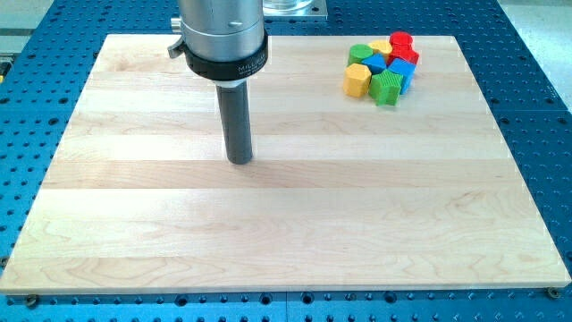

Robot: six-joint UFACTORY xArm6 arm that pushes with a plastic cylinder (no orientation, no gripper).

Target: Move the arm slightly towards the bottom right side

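Note:
My tip rests on the wooden board, left of centre in its upper half. Its dark rod hangs from a silver cylinder at the view's top. A tight cluster of blocks lies at the view's upper right, far from the tip: a yellow block, a green block, a blue block, a second green block, a red block, a second red block, a small blue block and a yellow piece. The tip touches no block.
The board lies on a blue perforated table that surrounds it on all sides. A silver metal mount shows at the view's top behind the arm.

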